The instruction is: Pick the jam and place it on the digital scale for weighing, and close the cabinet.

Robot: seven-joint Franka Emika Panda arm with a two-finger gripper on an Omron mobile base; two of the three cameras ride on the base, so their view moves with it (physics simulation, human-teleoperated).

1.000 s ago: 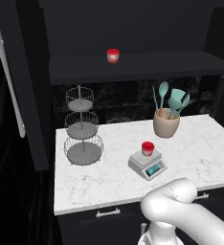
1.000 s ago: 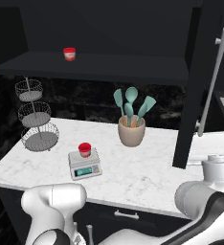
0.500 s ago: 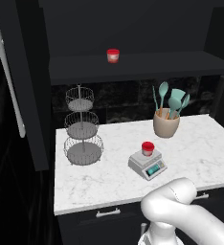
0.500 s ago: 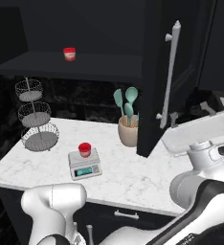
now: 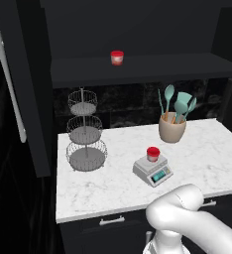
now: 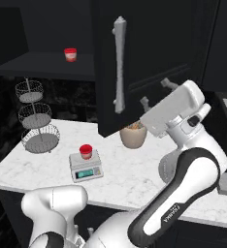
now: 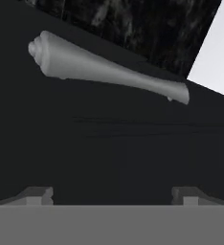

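Two jam jars with red lids: one jar (image 5: 152, 153) on the scale (image 5: 152, 170), one jar (image 5: 117, 57) on the cabinet shelf. One scale. One three-tier wire basket stand (image 5: 86, 133). One crock (image 5: 172, 127) of utensils, with about four teal utensils (image 5: 180, 105) standing in it. Two cabinet doors: the left door (image 5: 20, 84) and the right door (image 6: 144, 58), each with one bar handle. One marble counter (image 5: 108, 183).

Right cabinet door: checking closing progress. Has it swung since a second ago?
Yes. The right cabinet door has swung leftward, now covering the utensil crock.
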